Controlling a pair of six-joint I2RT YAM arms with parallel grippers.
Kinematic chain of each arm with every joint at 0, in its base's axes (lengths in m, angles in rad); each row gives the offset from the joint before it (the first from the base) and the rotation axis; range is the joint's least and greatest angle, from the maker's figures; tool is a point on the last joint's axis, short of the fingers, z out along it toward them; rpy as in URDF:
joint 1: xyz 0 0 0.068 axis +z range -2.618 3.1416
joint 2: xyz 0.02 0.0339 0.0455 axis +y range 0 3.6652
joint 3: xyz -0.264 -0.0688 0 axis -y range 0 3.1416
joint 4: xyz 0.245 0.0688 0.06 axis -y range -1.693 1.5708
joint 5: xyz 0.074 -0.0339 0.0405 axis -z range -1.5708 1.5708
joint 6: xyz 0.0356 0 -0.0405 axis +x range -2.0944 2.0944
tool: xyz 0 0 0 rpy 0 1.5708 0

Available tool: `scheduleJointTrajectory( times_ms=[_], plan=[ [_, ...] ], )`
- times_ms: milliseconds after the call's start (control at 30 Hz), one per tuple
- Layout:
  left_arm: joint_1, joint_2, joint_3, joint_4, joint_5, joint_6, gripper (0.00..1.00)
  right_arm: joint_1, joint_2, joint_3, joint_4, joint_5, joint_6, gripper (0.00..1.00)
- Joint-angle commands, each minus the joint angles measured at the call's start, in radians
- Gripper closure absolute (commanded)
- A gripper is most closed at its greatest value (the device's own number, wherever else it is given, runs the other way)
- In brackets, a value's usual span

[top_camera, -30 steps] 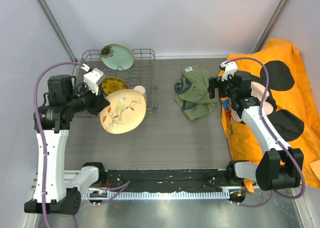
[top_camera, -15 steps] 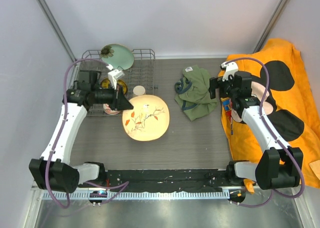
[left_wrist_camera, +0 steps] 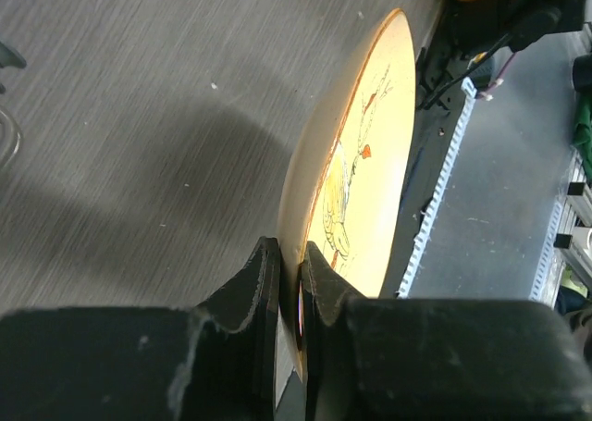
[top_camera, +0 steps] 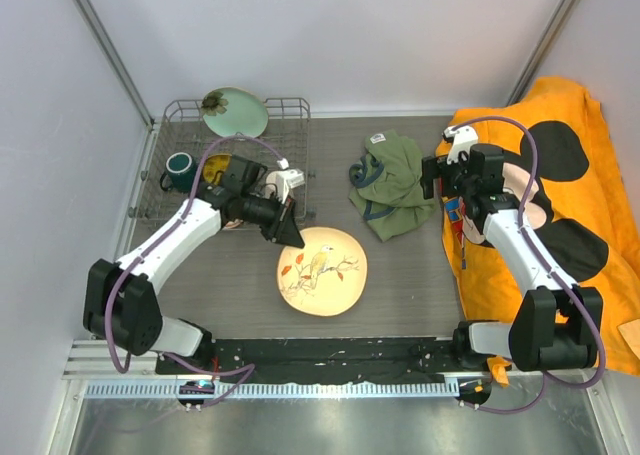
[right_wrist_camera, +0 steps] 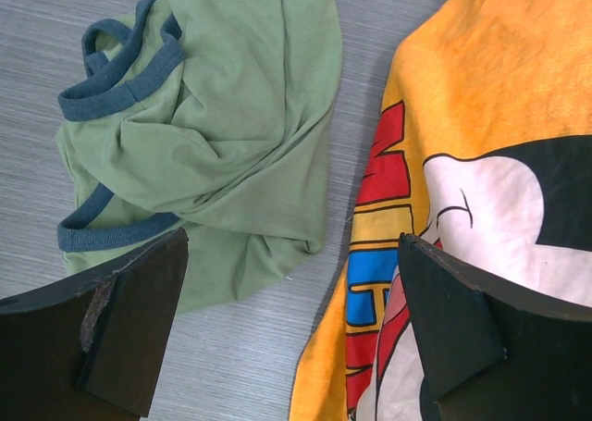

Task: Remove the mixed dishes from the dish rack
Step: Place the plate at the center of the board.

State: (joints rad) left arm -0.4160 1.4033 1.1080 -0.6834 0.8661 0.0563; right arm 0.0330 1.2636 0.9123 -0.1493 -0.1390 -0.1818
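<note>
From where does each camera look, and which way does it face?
Top external: above and behind the robot, facing down on table and dish rack; both arms show.
Left wrist: faces along the left gripper, shut on the cream floral plate seen edge-on.
Right wrist: faces down past the open right gripper at green garment and orange cloth.
Shared: top external and left wrist both show that plate.

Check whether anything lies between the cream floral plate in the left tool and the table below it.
Nothing visible does. The left tool pinches the cream floral plate by its rim over bare grey table; the olive-green garment lies apart to the right, the dish rack to the left.
</note>
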Motion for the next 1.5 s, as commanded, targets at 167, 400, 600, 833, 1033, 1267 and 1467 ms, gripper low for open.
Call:
scheduleJointTrajectory(
  times_ms=[167, 400, 600, 833, 1033, 1267, 1467],
  plan=[
    [-0.087, 0.069, 0.0, 0.199, -0.041, -0.096, 1.0, -0.002, -0.007, 0.002, 0.047, -0.002, -0.015, 0.01],
    [-0.168, 0.157, 0.007, 0.245, -0.088, -0.108, 1.0, -0.004, -0.01, 0.0, 0.047, -0.008, -0.018, 0.0],
    [-0.176, 0.221, 0.033, 0.265, -0.084, -0.108, 1.0, -0.004, -0.009, 0.0, 0.044, -0.01, -0.024, 0.0],
    [-0.178, 0.249, 0.041, 0.315, -0.09, -0.107, 1.0, -0.002, -0.007, -0.001, 0.043, -0.014, -0.03, 0.0],
    [-0.176, 0.299, 0.05, 0.318, -0.113, -0.062, 0.99, -0.005, -0.009, 0.002, 0.042, -0.016, -0.031, 0.0],
    [-0.176, 0.336, 0.044, 0.332, -0.159, -0.013, 0.95, -0.004, -0.006, 0.0, 0.042, -0.017, -0.031, 0.0],
    [-0.176, 0.365, 0.033, 0.355, -0.194, 0.014, 0.87, -0.004, -0.004, 0.0, 0.04, -0.019, -0.033, 0.0]
  ],
)
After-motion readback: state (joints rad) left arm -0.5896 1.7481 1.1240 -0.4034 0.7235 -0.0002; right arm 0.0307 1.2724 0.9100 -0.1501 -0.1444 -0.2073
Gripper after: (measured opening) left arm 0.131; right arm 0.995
